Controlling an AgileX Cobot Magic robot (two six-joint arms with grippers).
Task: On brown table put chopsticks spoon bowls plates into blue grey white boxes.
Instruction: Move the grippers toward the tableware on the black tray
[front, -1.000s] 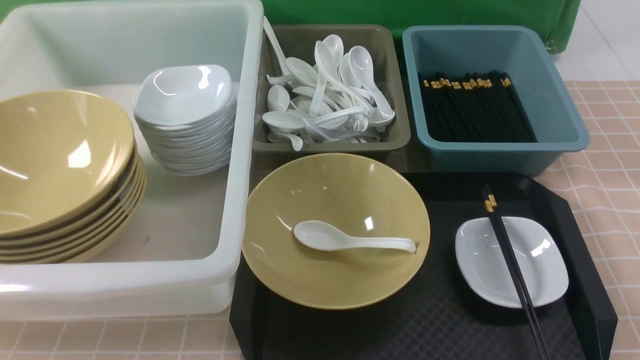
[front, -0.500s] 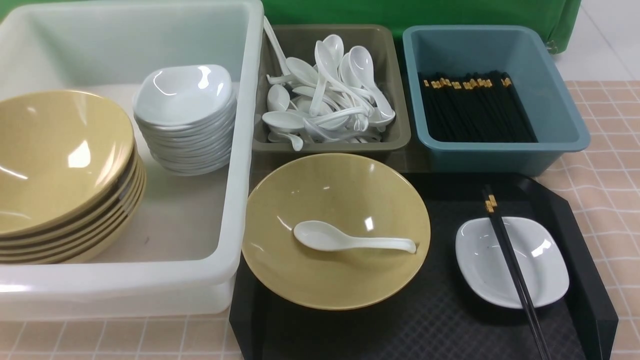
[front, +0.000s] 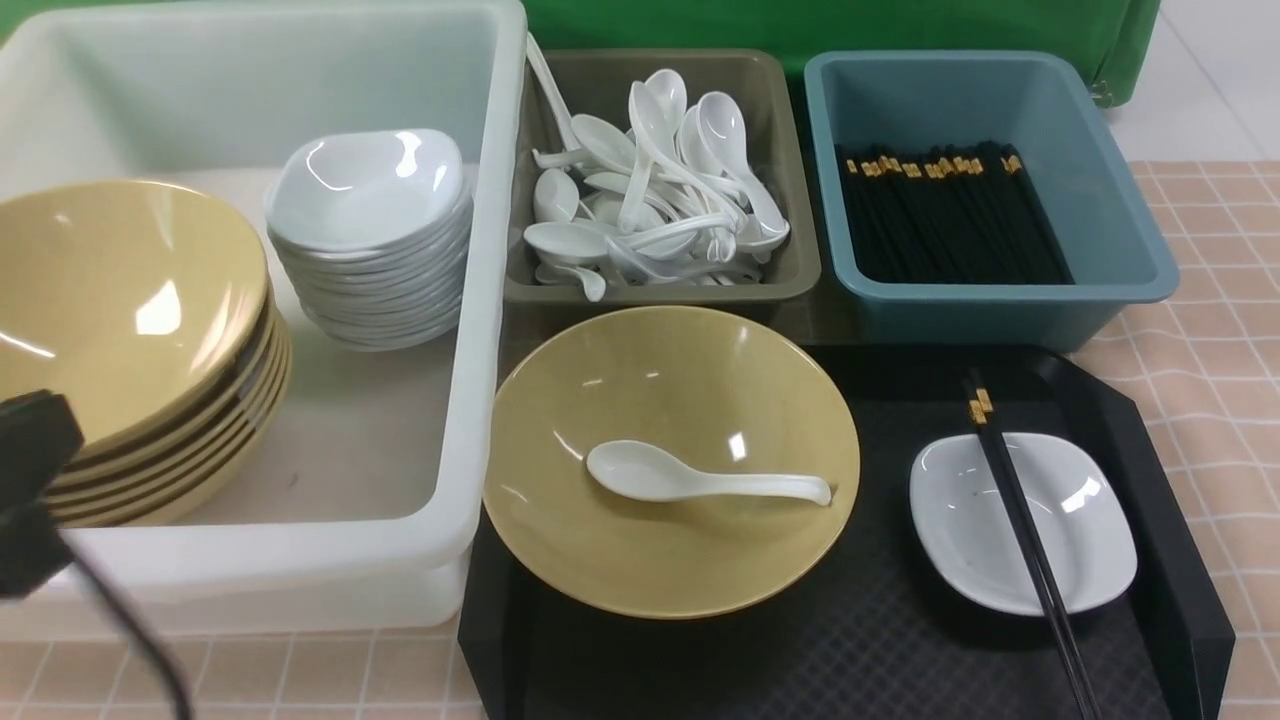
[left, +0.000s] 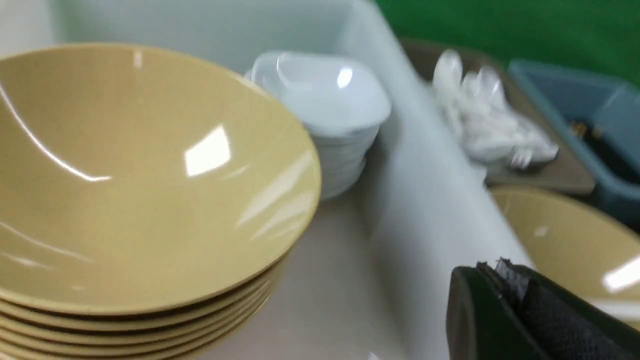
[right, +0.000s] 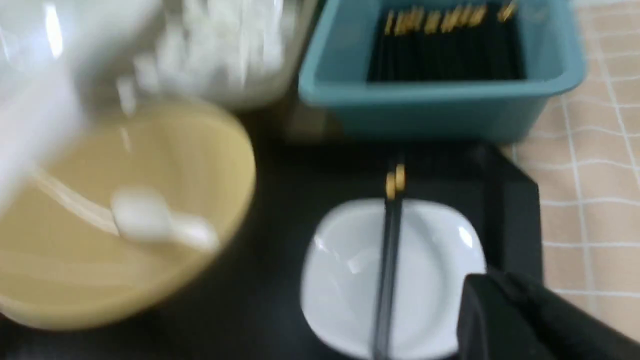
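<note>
While left fingers (left: 500, 315) and right fingers (right: 520, 320) sit closed — chopsticks (right: 391, 240) lie near right ones.

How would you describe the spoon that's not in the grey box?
Start at the black tray in front. A single yellow bowl sits on its left side. The white spoon lies alone inside it, unlike those heaped in the grey box.

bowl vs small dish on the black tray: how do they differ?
The bowl is mustard yellow and round; the dish is white and rounded-square. The bowl is far larger than the dish. The bowl holds a white spoon inside it; the dish has black chopsticks lying across it. Both are glossy and sit on the black tray.
</note>
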